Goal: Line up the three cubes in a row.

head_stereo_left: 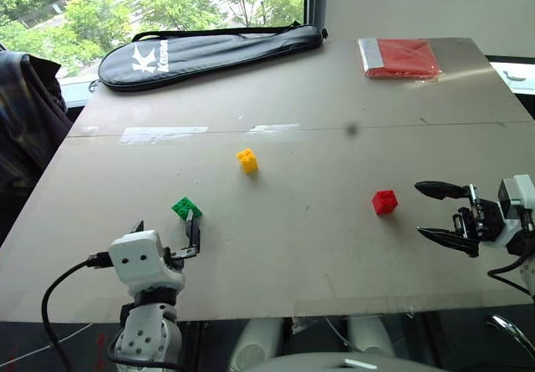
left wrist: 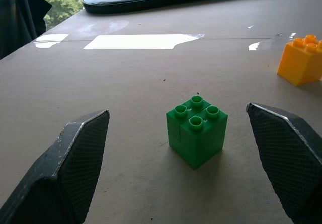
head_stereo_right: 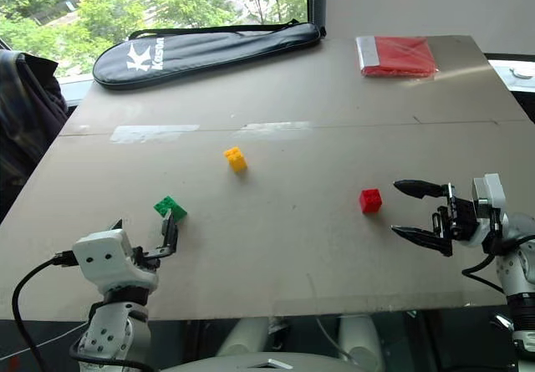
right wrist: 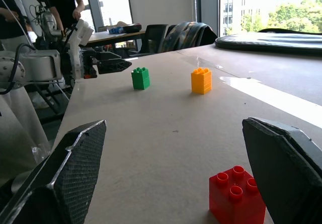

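On the table [head_stereo_left: 334, 113], both hands are wide open and empty, the left gripper [head_stereo_left: 167, 231] just in front of the green cube [head_stereo_left: 186, 208], the right gripper [head_stereo_left: 436, 211] beside the red cube [head_stereo_left: 384, 201], the yellow cube [head_stereo_left: 247, 160] farther back, so next seems closing on one.

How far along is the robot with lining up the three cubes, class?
Done: nothing yet; the yellow cube, green cube and red cube sit scattered and well apart, forming a triangle rather than a row. In hand: neither pincer holds anything; the left pincer is open with the green cube between its fingers, untouched, and the right pincer is open beside the red cube. Left: moving the cubes into one line.
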Tool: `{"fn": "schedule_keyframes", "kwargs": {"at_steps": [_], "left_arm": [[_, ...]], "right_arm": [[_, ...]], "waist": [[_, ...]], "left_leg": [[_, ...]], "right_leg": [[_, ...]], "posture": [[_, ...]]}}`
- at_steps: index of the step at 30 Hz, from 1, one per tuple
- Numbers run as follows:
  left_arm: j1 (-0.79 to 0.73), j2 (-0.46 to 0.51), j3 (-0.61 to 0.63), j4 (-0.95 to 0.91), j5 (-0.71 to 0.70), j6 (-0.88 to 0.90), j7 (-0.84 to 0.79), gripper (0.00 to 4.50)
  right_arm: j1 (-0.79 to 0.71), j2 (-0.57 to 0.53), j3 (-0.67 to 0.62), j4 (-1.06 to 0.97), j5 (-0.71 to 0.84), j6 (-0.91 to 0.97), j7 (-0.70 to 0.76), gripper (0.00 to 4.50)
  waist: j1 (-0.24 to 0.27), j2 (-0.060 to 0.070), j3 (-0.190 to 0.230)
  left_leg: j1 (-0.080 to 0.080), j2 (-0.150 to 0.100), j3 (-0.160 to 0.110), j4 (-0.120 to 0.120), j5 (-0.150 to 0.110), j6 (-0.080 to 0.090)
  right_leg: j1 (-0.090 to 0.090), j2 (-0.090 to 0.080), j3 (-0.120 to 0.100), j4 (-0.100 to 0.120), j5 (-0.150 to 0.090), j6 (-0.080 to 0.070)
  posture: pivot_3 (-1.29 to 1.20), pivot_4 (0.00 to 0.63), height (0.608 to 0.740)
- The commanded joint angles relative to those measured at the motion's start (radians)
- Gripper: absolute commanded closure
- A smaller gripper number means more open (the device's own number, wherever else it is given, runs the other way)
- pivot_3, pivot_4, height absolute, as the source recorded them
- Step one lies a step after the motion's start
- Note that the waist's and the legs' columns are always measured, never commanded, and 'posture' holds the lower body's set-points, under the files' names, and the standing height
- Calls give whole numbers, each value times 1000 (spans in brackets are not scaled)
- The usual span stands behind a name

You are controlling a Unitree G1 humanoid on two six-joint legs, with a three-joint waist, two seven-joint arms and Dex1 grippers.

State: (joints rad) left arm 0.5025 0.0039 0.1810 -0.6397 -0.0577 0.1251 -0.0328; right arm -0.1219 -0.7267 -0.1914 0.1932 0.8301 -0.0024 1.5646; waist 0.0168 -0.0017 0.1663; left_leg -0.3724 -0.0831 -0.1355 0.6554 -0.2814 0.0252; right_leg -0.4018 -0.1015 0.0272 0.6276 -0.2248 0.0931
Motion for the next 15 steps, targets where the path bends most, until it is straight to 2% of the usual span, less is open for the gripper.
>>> {"fn": "schedule_keyframes", "kwargs": {"at_steps": [1, 15], "left_arm": [[1, -15, -19, 7, 22, -17, 26, 0], [-107, -35, -8, 94, 25, 14, 74, 0]], "right_arm": [[8, 5, -46, -49, 30, 15, 50, 66], [3, 10, -18, -135, 22, -26, 50, 66]], "waist": [[0, 0, 0], [0, 0, 0]], "left_leg": [[0, 0, 0, 0, 0, 0], [0, 0, -1, 0, 0, 0]], "right_leg": [[0, 0, 0, 0, 0, 0], [0, 0, -1, 0, 0, 0]], "posture": [[0, 150, 732], [0, 150, 732]]}}
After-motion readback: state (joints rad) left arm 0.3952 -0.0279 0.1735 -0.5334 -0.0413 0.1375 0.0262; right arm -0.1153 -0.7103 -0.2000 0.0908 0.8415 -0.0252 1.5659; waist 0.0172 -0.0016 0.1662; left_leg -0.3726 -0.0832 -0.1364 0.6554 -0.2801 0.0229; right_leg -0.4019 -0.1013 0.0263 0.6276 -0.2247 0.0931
